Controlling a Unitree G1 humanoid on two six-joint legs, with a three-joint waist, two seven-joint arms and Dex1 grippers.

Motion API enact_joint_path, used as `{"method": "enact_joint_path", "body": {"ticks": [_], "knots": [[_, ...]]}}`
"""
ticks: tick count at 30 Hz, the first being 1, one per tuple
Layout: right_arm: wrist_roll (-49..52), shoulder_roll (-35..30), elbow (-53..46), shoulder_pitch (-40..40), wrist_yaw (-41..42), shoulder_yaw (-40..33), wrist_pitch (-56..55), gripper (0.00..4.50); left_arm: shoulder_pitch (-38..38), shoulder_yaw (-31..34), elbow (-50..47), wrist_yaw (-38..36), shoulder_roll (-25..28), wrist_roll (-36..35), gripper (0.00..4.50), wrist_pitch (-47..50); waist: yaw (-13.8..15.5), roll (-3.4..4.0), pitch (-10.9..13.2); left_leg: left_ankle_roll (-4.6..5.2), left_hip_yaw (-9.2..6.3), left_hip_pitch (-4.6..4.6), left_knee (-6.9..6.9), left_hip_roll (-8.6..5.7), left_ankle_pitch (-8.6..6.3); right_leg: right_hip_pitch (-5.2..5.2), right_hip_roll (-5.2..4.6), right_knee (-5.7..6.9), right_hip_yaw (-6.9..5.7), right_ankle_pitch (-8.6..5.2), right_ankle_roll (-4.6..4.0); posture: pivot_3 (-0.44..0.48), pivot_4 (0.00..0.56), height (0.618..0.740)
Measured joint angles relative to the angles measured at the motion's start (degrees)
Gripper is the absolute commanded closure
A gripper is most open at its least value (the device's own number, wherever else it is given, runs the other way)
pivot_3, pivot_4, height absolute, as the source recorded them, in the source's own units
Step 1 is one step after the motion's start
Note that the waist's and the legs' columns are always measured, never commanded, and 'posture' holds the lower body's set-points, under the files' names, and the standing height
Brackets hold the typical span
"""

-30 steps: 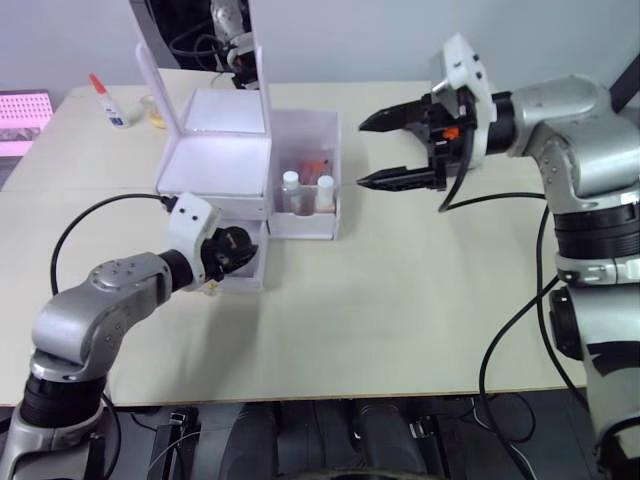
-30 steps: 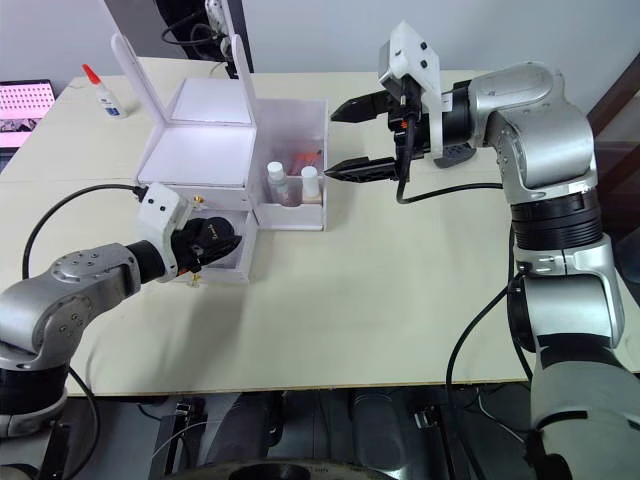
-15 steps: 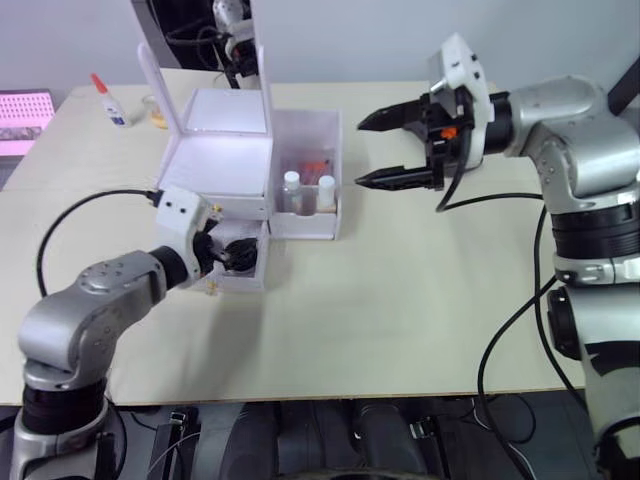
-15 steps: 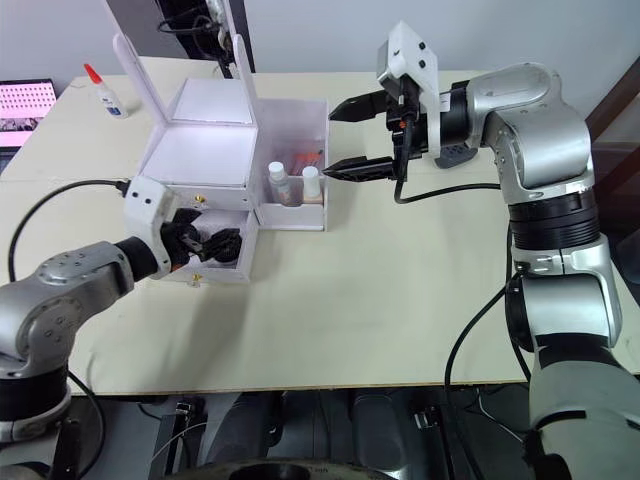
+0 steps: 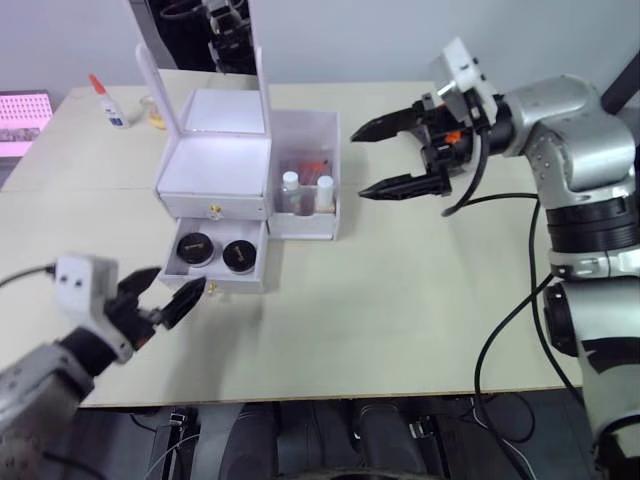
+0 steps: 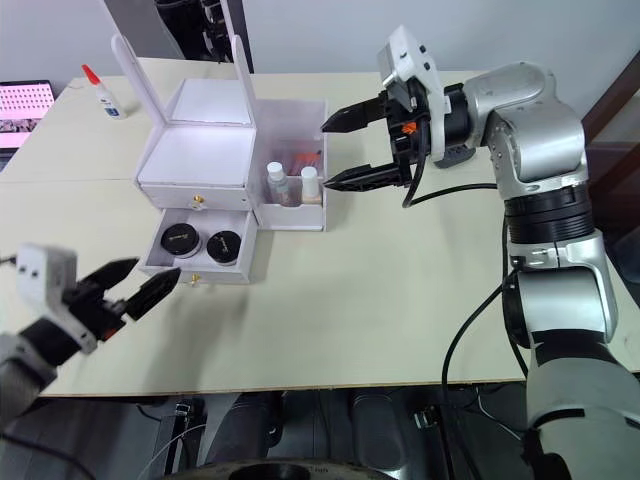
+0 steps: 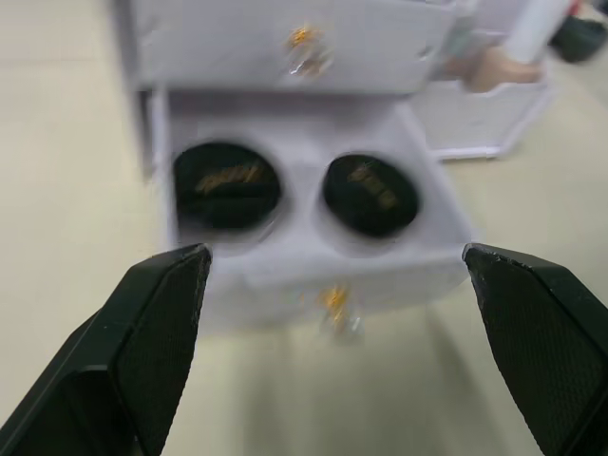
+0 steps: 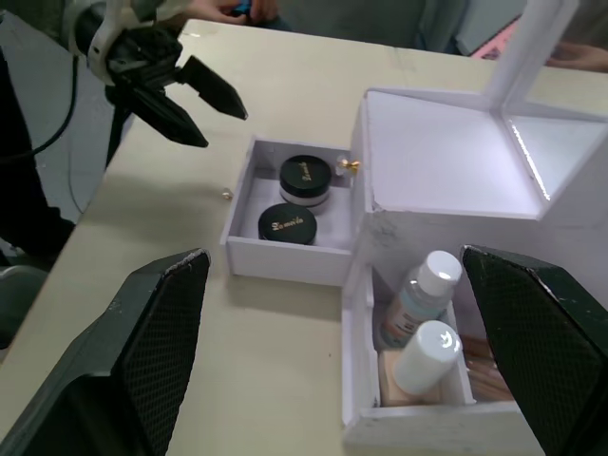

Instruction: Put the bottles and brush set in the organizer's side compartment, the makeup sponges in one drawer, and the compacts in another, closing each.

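Note:
The white organizer stands with its mirror up. Its upper drawer is shut and its lower drawer is pulled out. Two black compacts lie side by side in that drawer. Both white-capped bottles stand in the side compartment. Red pieces lean behind them; I cannot tell whether they are the brush set. My left gripper hangs open in front of the open drawer, empty. My right gripper hovers open and empty to the right of the side compartment. The makeup sponges are out of view.
A white glue bottle with a red tip lies at the far left of the table, beside a pink pad. A black cable droops from my right arm over the table. The table's front edge runs just below my left gripper.
My left gripper has drawn back from the lower drawer toward the near left and stands open. The second compact now lies in the drawer. The right gripper has tilted slightly.

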Motion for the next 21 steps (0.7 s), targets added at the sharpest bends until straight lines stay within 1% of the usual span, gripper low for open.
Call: {"method": "enact_joint_path", "body": {"ticks": [2, 4, 5, 6, 7, 8, 9, 11, 14, 18, 21], "knots": [[0.09, 0.67, -0.04, 0.02, 0.37, 0.23, 0.2, 0.0, 8.03, -0.66, 1.32, -3.92, -3.26, 4.24, 0.9, -7.56, -0.02, -0.01, -0.02, -0.01, 0.0, 0.01, -0.01, 0.0, -0.01, -0.02, 0.0, -0.02, 0.0, 0.0, -0.02, 0.0, 0.15, 0.74], [0.09, 0.8, -0.05, 0.11, 0.44, 0.42, 0.68, 0.0, 12.22, -2.48, 3.92, -6.22, -6.7, 7.91, 1.95, -13.72, 0.16, 0.0, -0.02, -0.02, -0.01, -0.02, 0.02, 0.0, -0.02, -0.05, -0.02, -0.05, -0.01, 0.01, -0.04, 0.0, 0.15, 0.74], [0.09, 1.01, -0.13, 0.11, 0.41, 0.48, 0.77, 0.0, 13.22, -3.82, 5.11, -7.09, -8.01, 9.75, 2.36, -16.77, 0.23, -0.01, -0.02, -0.03, -0.01, -0.02, 0.06, 0.0, -0.02, -0.03, -0.02, -0.08, -0.01, 0.01, -0.04, 0.0, 0.15, 0.74], [0.09, 1.22, -0.21, 0.12, 0.37, 0.49, 0.78, 0.0, 13.63, -5.37, 6.1, -7.66, -8.72, 11.19, 3.02, -18.94, 0.24, -0.01, -0.02, -0.04, -0.01, -0.04, 0.07, 0.0, -0.03, -0.02, -0.02, -0.21, -0.01, 0.01, -0.05, 0.0, 0.15, 0.74], [0.08, 1.28, -0.25, 0.15, 0.34, 0.5, 0.8, 0.0, 13.2, -7.47, 7.2, -7.9, -8.68, 12.93, 3.5, -20.89, 0.26, 0.02, -0.02, -0.05, -0.02, -0.04, 0.03, 0.0, -0.04, -0.05, -0.02, -0.4, -0.01, 0.01, -0.04, 0.0, 0.15, 0.74], [0.08, 1.31, -0.28, 0.18, 0.31, 0.5, 0.83, 0.0, 11.54, -10.22, 8.74, -7.93, -8.63, 14.73, 4.03, -22.47, 0.26, 0.08, -0.04, -0.14, -0.02, -0.04, -0.01, 0.0, -0.09, -0.03, -0.01, -0.61, -0.01, 0.02, -0.04, 0.0, 0.15, 0.74], [0.08, 1.37, -0.36, 0.21, 0.28, 0.51, 0.84, 0.0, 9.14, -12.31, 10.21, -7.59, -8.62, 15.87, 4.42, -23.42, 0.2, 0.08, -0.05, -0.17, -0.02, -0.11, 0.04, 0.0, -0.11, 0.06, -0.01, -0.63, -0.01, 0.07, -0.12, 0.0, 0.15, 0.74], [0.08, 1.45, -0.72, 0.28, 0.24, 0.51, 0.84, 0.0, 5.09, -15.22, 12.66, -6.79, -8.34, 17.62, 4.42, -24.98, 0.08, 0.07, -0.06, -0.04, 0.03, -0.23, 0.04, -0.01, -0.03, 0.1, -0.03, -0.7, -0.01, 0.16, -0.25, 0.0, 0.15, 0.74], [-0.04, 1.37, -0.92, 0.62, 0.13, 0.5, 0.67, 0.0, 2.18, -17.3, 15.32, -6.44, -7.23, 18.93, 4.42, -26.61, -0.05, 0.03, -0.08, -0.07, 0.07, -0.22, -0.09, -0.01, -0.08, 0.04, -0.01, -0.66, 0.01, 0.15, -0.19, 0.0, 0.15, 0.74], [-0.37, 0.98, -1.0, 1.53, -0.66, 0.49, 0.51, 0.0, -2.9, -17.87, 20.09, -6.74, -4.36, 19.22, 4.42, -26.87, 0.21, 0.03, -0.08, -0.04, -0.04, -0.12, -0.2, 0.02, -0.06, -0.12, 0.07, -0.17, -0.03, 0.03, -0.02, 0.0, 0.15, 0.74], [-0.43, 0.74, -1.35, 1.88, -1.36, 0.43, 0.08, 0.0, -5.82, -18.95, 22.31, -7.4, -2.34, 19.34, 4.42, -26.91, 0.14, 0.04, -0.08, -0.05, -0.04, -0.1, 0.01, 0.02, -0.06, -0.11, 0.07, 0.0, -0.03, 0.03, -0.03, 0.0, 0.15, 0.74]]}}
